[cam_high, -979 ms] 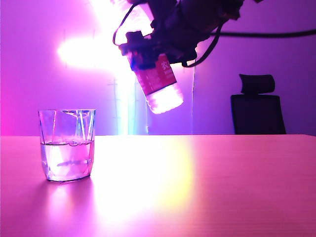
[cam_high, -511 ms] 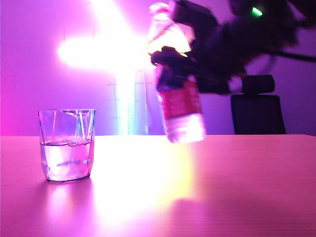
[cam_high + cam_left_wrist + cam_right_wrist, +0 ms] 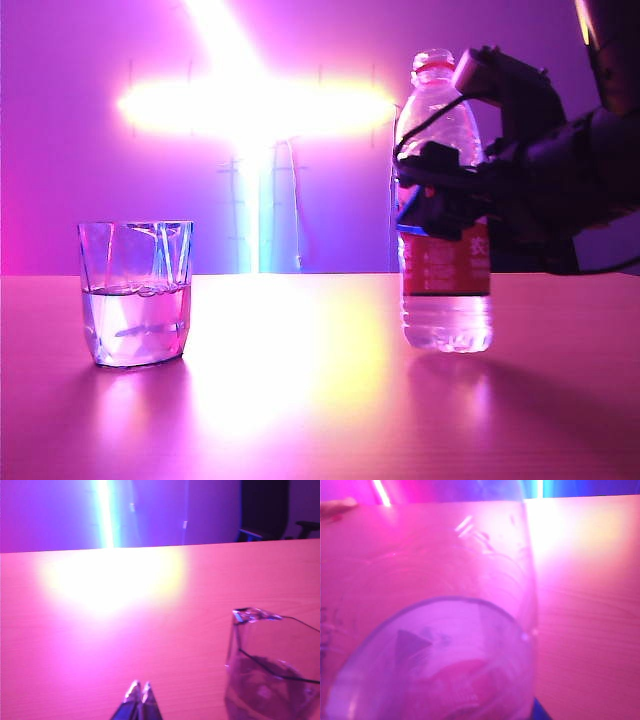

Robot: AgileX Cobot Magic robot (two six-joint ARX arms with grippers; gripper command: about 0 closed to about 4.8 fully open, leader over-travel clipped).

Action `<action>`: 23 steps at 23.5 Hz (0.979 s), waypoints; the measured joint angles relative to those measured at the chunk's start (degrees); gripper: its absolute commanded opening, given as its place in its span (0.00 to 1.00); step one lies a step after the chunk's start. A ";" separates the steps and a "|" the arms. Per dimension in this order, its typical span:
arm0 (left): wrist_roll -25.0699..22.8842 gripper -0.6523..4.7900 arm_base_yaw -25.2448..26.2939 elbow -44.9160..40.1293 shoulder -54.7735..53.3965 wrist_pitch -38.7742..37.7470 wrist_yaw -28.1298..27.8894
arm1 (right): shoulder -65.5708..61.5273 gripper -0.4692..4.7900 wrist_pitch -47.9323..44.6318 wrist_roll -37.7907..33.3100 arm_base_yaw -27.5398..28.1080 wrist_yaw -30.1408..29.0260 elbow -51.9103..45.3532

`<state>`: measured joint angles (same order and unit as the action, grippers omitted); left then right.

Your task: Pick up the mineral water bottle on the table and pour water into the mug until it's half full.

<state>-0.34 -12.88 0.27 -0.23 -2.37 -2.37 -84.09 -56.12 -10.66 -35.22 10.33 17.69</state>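
The table (image 3: 300, 400) glows pink under purple room light. Only the exterior view shows the mineral water bottle (image 3: 445, 300) whole, upright on the table's right, right hand (image 3: 440, 195) clamped around it. The right wrist view merely blurs its shoulder. The mug (image 3: 135, 295), left, holds water (image 3: 135, 325); the left hand (image 3: 138, 695), pressed together, sits beside it.

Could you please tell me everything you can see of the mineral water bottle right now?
The mineral water bottle is tall, clear, ribbed plastic with a red neck ring and a red label bearing white characters. It stands upright on the table, right of the mug, with water in its lower part. The right gripper is clamped around its middle, above the label. Whether a cap is on cannot be told. In the right wrist view it fills most of the picture.
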 measured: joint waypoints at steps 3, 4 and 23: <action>0.00 0.12 1.44 0.00 -0.02 0.00 0.00 | -0.37 0.63 -0.55 0.20 0.00 0.09 -0.61; 0.00 0.12 1.57 0.00 -0.02 0.02 -0.13 | -0.59 0.63 -0.83 0.22 0.00 0.09 -0.59; 0.00 0.12 1.90 0.00 -0.02 0.02 -0.04 | -8.00 0.92 -11.65 0.33 0.02 -0.31 -0.52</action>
<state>-0.34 -10.98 0.27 -0.25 -2.35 -2.42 -92.09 -67.77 -10.33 -35.20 10.02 17.17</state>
